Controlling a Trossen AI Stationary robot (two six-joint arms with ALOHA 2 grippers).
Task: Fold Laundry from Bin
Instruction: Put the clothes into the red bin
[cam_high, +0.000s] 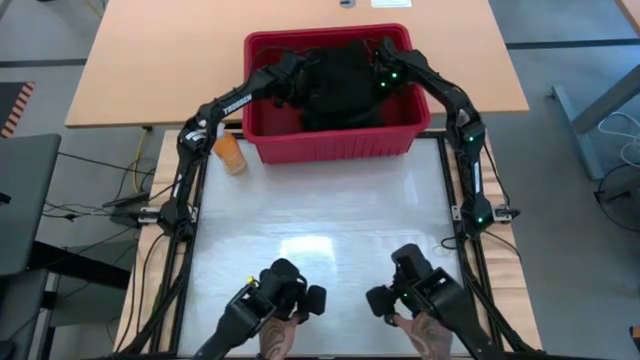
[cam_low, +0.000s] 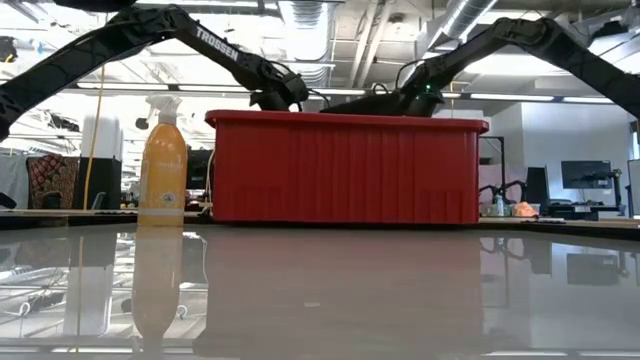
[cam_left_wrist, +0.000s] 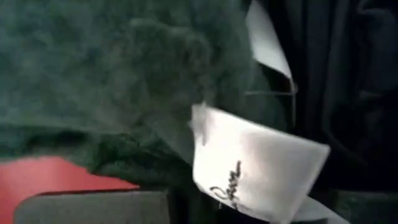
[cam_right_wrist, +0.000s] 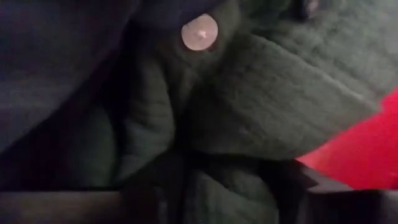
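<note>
The red bin (cam_high: 330, 140) stands at the table's far edge and holds the laundry (cam_high: 335, 85), a heap of black and dark green cloth. Both arms reach down into it from above. My left gripper (cam_high: 293, 82) is over the heap's left part, close to a dark green piece with a pale label (cam_left_wrist: 249, 165). My right gripper (cam_right_wrist: 214, 190) is over the heap's right part (cam_high: 372, 72). It is open, its dark fingers (cam_right_wrist: 146, 190) standing apart over folded green cloth with a pale button (cam_right_wrist: 199, 31). My right gripper slants down into the bin from above. A fold of the green cloth (cam_right_wrist: 230, 186) lies between its fingers. Whether they touch it, I cannot tell.
An orange spray bottle (cam_high: 230, 152) stands left of the bin, beside the left arm. The white tabletop (cam_high: 320, 215) spreads in front of the bin. At the near edge a person's two hands (cam_high: 275, 335) hold two dark control handles (cam_high: 410, 285).
</note>
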